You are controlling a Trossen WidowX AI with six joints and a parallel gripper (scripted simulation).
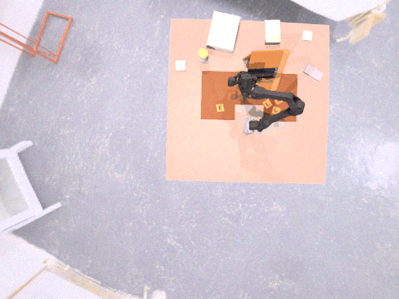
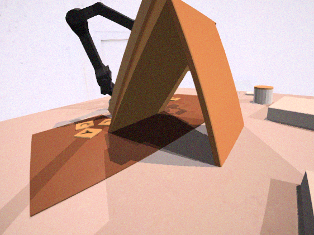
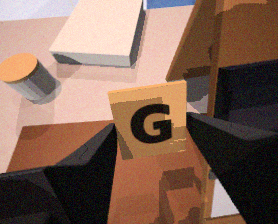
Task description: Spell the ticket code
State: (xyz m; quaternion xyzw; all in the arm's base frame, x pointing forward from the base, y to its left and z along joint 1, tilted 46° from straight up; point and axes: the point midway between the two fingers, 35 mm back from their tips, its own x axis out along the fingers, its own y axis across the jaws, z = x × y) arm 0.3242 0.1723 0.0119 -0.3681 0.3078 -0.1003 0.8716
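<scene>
My gripper (image 3: 150, 122) is shut on a G tile (image 3: 175, 102); its letter reads upright in the wrist view. The gripper is above the brown mat, just left of the leaning orange board (image 1: 268, 59) (image 3: 250, 35). A dark strip (image 1: 270, 72), seemingly the rail, crosses the board; the arm partly hides it. An E-like tile (image 1: 220, 107) lies on the mat's left part. An L-like tile (image 1: 267, 103), another G-like tile (image 1: 276, 110) (image 2: 84, 125) and a Y tile (image 2: 88, 133) lie on its right part. I cannot read the ticket's code or the rail's contents.
The brown mat (image 1: 213, 86) (image 2: 64, 162) (image 3: 50, 145) lies under the board's front. A yellow-lidded jar (image 1: 202, 55) (image 2: 263, 95) (image 3: 32, 80) and a large white block (image 1: 223, 31) (image 3: 100, 32) stand behind left. A smaller white block (image 1: 272, 31) is behind the board; a grey card (image 1: 313, 72) lies right.
</scene>
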